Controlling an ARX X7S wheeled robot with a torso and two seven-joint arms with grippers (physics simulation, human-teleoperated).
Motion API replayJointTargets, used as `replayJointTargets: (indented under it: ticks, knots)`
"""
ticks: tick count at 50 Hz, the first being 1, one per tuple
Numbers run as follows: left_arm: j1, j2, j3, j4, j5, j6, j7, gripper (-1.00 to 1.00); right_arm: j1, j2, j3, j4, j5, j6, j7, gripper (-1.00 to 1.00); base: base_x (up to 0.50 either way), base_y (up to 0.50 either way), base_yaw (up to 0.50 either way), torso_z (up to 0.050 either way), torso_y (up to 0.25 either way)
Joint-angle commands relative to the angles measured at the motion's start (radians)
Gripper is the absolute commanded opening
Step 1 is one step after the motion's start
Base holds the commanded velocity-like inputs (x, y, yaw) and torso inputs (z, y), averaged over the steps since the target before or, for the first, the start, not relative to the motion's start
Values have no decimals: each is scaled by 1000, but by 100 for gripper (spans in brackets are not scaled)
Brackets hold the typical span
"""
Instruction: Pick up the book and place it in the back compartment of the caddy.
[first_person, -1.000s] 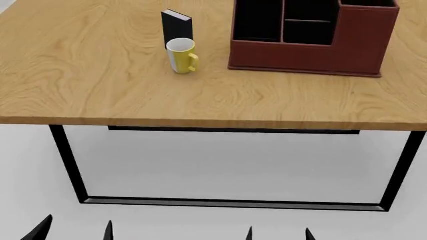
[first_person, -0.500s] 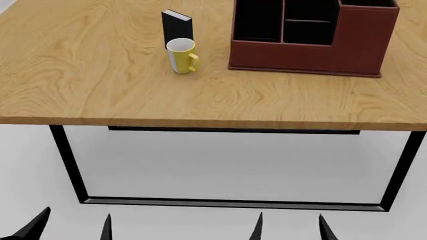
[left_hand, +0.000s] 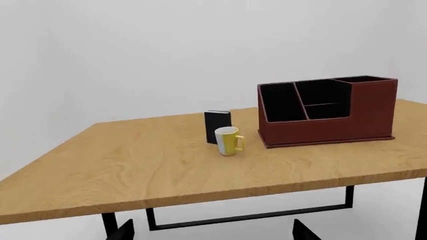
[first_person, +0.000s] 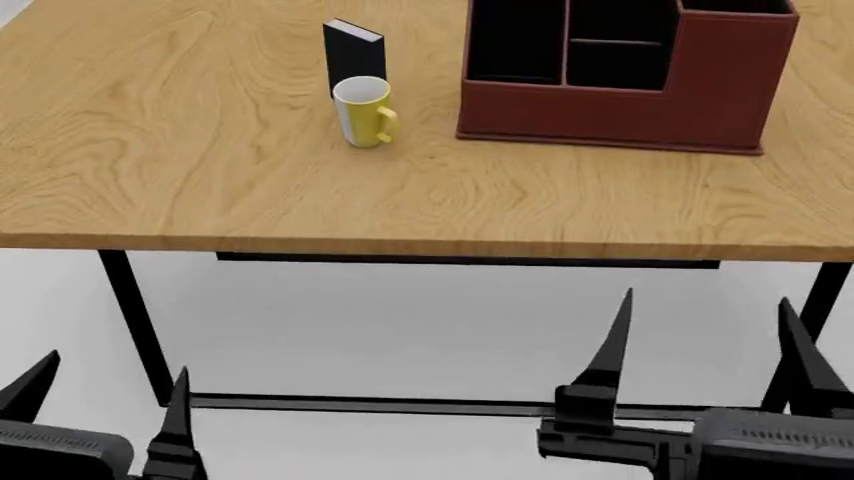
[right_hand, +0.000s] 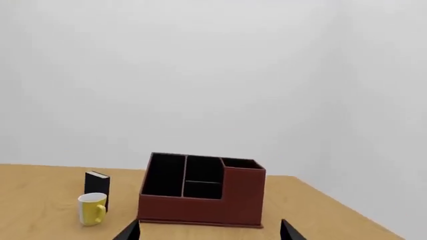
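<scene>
The black book (first_person: 352, 55) stands upright on the wooden table (first_person: 200, 180), just behind the yellow-and-white mug (first_person: 362, 111). The dark red caddy (first_person: 627, 100) stands to their right; its back compartment (first_person: 622, 20) is the far middle cell, cut by the frame's top edge. The book (left_hand: 217, 125), mug (left_hand: 229, 140) and caddy (left_hand: 327, 112) show in the left wrist view, and the book (right_hand: 97, 184) and caddy (right_hand: 200, 192) in the right wrist view. My left gripper (first_person: 100, 395) and right gripper (first_person: 703, 335) are both open and empty, below and in front of the table's near edge.
The table has a black metal frame with legs (first_person: 138, 330) and a low crossbar (first_person: 467, 405). The floor and walls are plain white. Bare wood lies to the left of the mug and in front of the caddy.
Both grippers have risen into the head view; the right one has come up much higher than the left. The book, mug and caddy have not moved.
</scene>
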Motion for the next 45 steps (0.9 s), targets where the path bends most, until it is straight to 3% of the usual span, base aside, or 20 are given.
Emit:
replayJointTargets:
  ticks: [1, 31, 45]
  knots:
    - [-56, -24, -30, 73, -40, -103, -2, 100, 82, 65, 80, -175, 39, 167, 20, 100, 0, 0, 0, 0, 0]
    - [-245, -80, -30, 168, -79, -299, 0, 100, 578, 281, 303, -491, 272, 774, 31, 100, 0, 0, 0, 0, 0]
    - [-248, -83, -26, 179, -87, -301, -4, 100, 650, 478, 359, -492, 675, 781, 316, 100, 0, 0, 0, 0, 0]
